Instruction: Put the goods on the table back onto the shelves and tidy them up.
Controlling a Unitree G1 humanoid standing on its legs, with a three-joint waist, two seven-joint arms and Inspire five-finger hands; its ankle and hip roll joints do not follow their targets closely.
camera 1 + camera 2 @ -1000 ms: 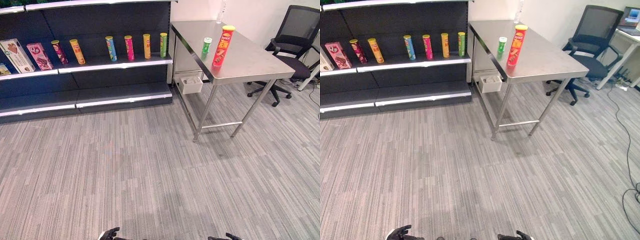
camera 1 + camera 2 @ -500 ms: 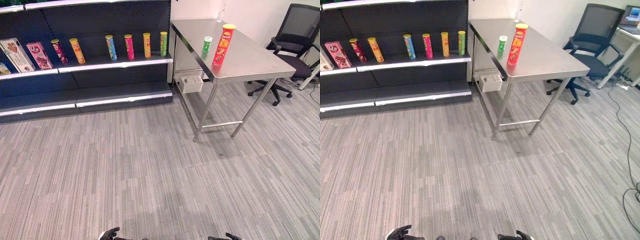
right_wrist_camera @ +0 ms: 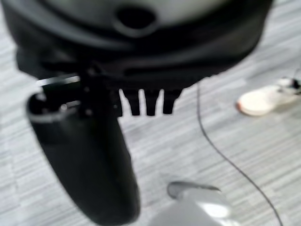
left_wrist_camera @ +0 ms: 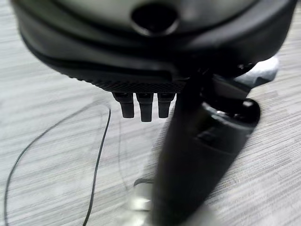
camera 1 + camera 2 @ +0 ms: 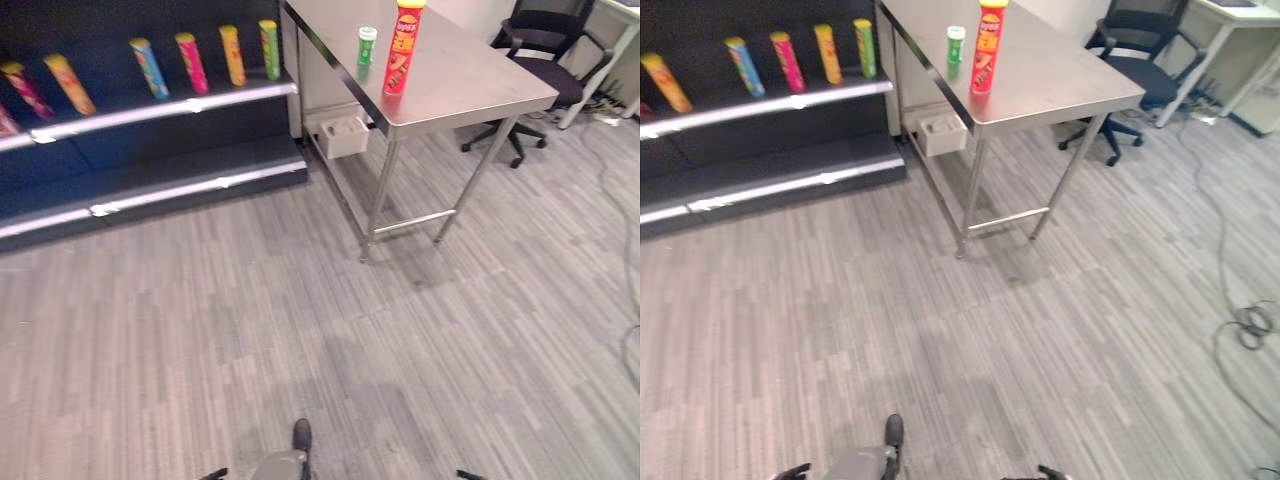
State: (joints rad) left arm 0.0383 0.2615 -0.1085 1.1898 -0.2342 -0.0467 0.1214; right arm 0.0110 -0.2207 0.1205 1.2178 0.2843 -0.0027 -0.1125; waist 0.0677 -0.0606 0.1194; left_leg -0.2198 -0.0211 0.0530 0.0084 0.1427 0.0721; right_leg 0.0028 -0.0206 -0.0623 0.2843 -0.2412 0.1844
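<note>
1. The floor (image 5: 250, 330) is grey striped carpet and takes up most of the room in the head views.
2. A dark shelf unit (image 5: 150, 180) stands along the far left; its upper shelf carries a row of upright tubes (image 5: 190, 62) in mixed colours.
3. A steel counter (image 5: 470, 80) stands just beside the shelf unit's right end, with a small white box (image 5: 342, 135) under its far left part.
4. A black office chair (image 5: 535, 40) stands behind the counter, near a white desk (image 5: 1230, 20).
5. On the counter, a tall red can (image 5: 402, 50) stands upright near the left edge; a shorter green can (image 5: 366, 45) stands just beside it, apart.
6. The left hand (image 4: 146, 104) and right hand (image 3: 150, 101) hang low over the carpet, fingers relaxed, holding nothing.
7. A white shoe (image 3: 263, 101) shows on the carpet.
</note>
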